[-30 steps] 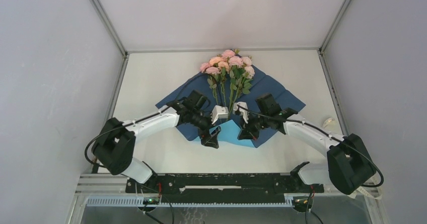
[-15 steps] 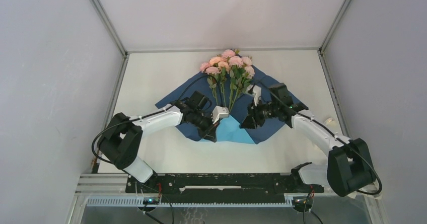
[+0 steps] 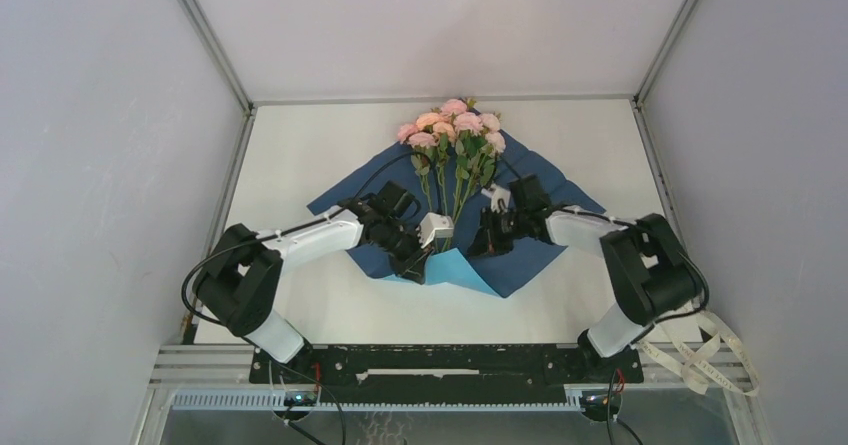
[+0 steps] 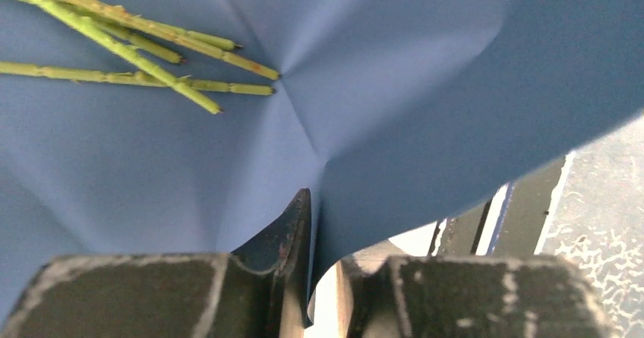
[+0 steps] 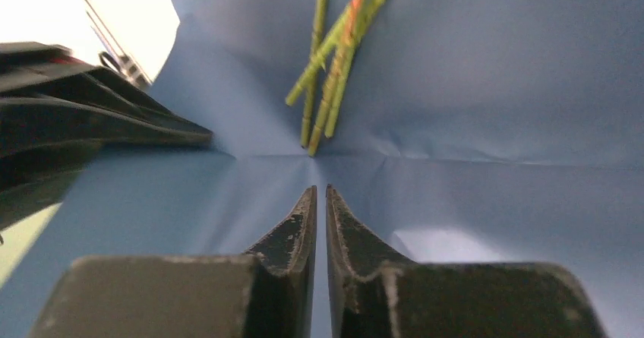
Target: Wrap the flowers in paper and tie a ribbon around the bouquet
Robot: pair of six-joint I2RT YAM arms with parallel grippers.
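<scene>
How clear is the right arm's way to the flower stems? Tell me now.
Probably yes, it looks clear. The right claw points at the cut stem ends of the flowers, which lie bare on the paper just ahead, with nothing between them.

This is a robotics lab test cell. Plain grey-white panels (image 3: 90, 165) close off the left, right and far sides, joined by bare aluminium struts (image 3: 205, 35) that run toward the upper corners of the frame. A white tabletop (image 3: 300, 145) fills the middle. Along the bottom edge, a black mounting rail (image 3: 440, 365) carries 2 white-and-black robot arms, the left arm (image 3: 310, 237) and the right arm (image 3: 578, 230). Loose cables (image 3: 333, 415) and a slotted cable duct (image 3: 380, 401) sit just below the rail.
</scene>
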